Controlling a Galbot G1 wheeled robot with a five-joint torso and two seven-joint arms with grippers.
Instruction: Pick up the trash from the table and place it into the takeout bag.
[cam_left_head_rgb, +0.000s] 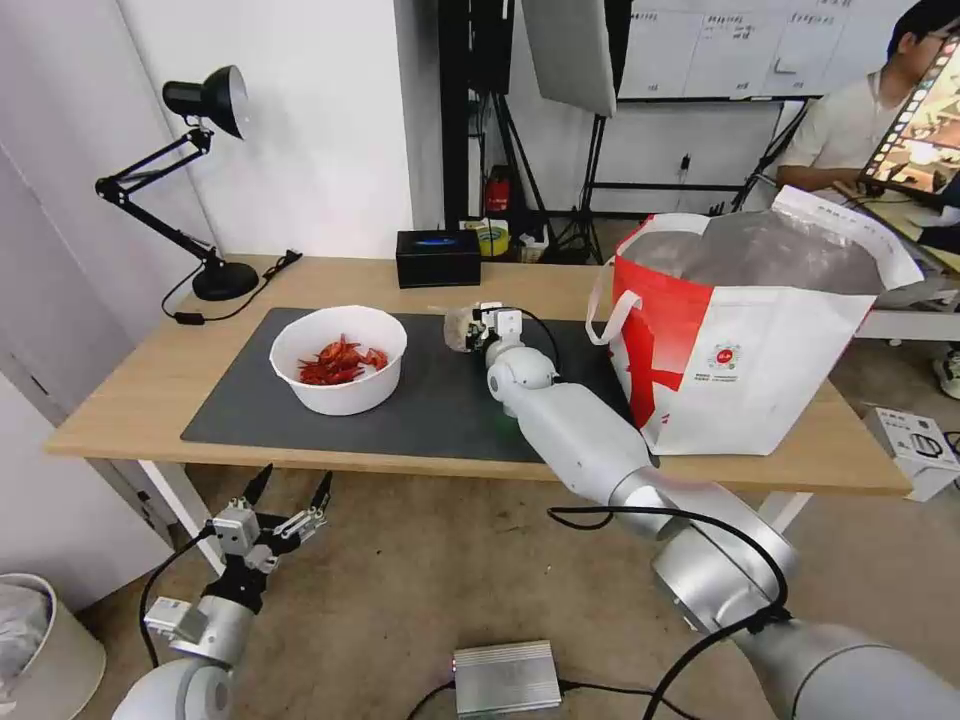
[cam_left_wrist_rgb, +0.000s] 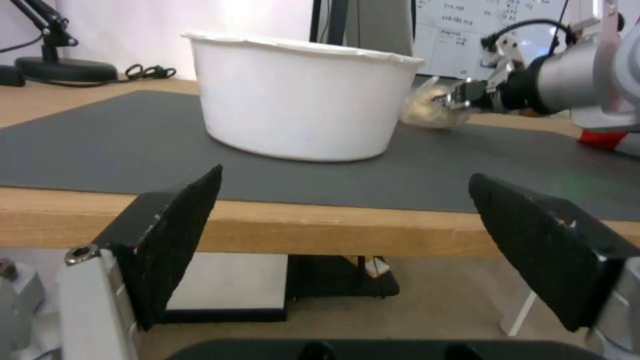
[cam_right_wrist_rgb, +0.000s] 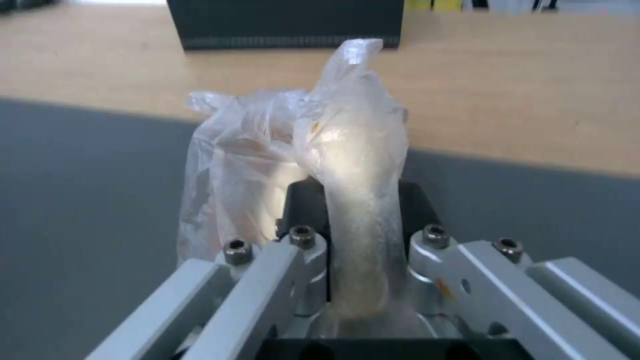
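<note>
R gripper (cam_right_wrist_rgb: 360, 220) pinches the clear plastic bag with pale bun (cam_right_wrist_rgb: 300, 150) on the dark grey mat (cam_left_head_rgb: 440, 410), likely to carry it to the white-and-red takeout bag (cam_left_head_rgb: 740, 350) w/ open top; L gripper (cam_left_head_rgb: 290, 500) is held open in front of table edge.

head view: high, looking down across the table (cam_left_head_rgb: 150, 390); left wrist view: just above table height, level past its open left gripper (cam_left_wrist_rgb: 347, 240); right wrist view: close behind the right gripper (cam_right_wrist_rgb: 363, 240); shared: dark grey mat (cam_left_wrist_rgb: 100, 145).
</note>
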